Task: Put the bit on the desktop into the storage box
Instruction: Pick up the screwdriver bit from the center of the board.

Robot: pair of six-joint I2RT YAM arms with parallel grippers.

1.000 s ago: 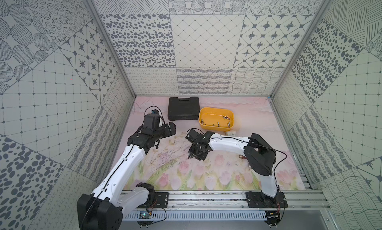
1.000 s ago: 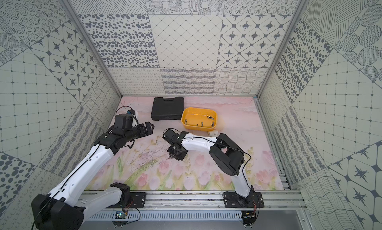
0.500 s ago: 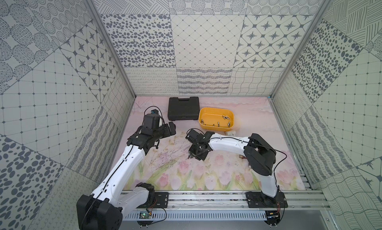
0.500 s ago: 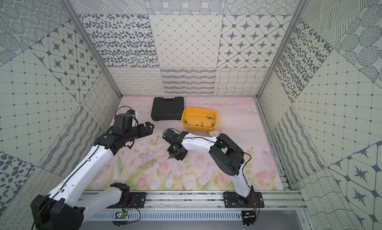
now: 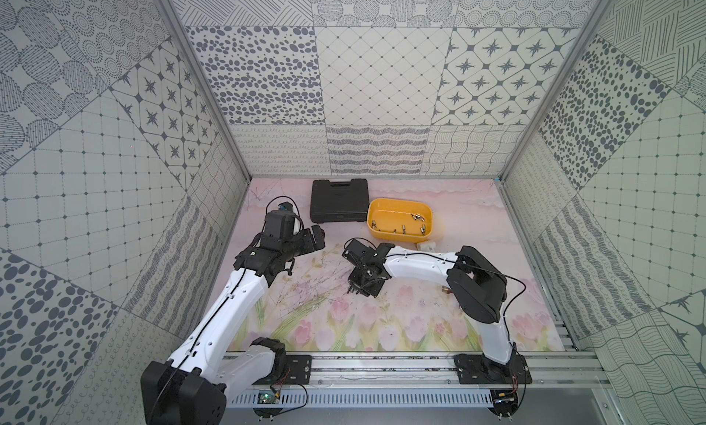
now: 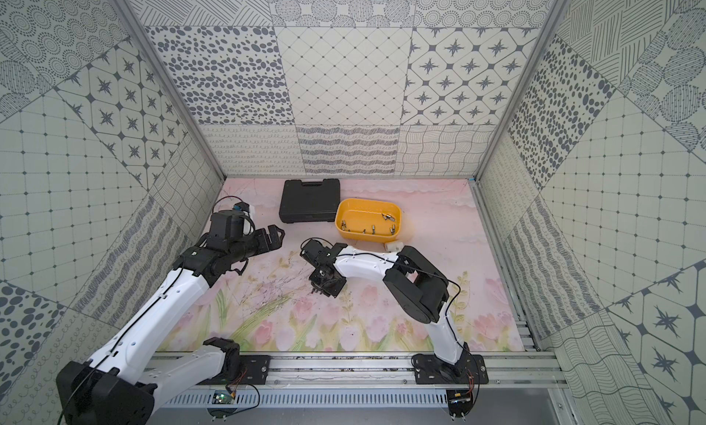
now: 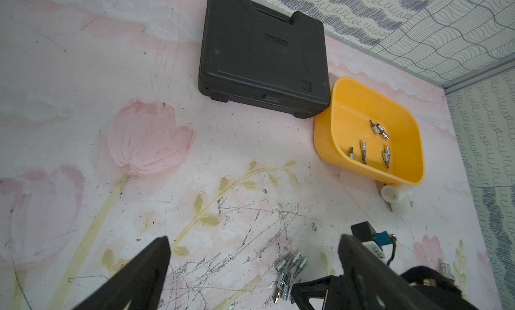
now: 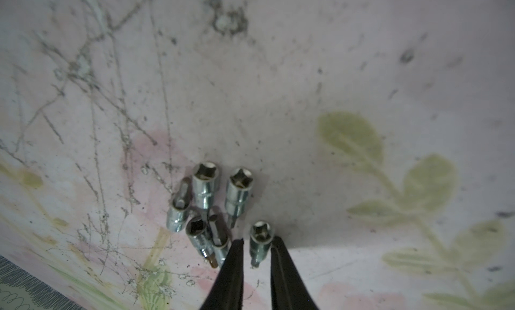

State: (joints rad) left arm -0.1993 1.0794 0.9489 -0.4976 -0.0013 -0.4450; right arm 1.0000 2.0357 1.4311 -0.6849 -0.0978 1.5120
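Listing our right gripper point(image 8: 258, 239): jaws narrow, flanking one bit point(image 8: 260, 247) lying on the table point(image 8: 334, 57); firm pinch we cannot tell. Five loose bits point(image 8: 205, 188) just beside it. Our left gripper point(image 7: 253, 237): wide, empty. Yellow tub point(image 5: 387, 212), with stored bits point(image 7: 363, 151) inside, well apart, just beside black case point(image 5: 338, 199).

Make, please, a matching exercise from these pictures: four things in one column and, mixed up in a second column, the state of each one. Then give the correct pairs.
Things
1. left gripper
2. right gripper
3. storage box
4. black tool case

States
a. jaws on either side of one bit
b. closed, lying flat
c. jaws wide apart, nothing between them
d. yellow, with loose bits inside

Pairs: 1-c, 2-a, 3-d, 4-b
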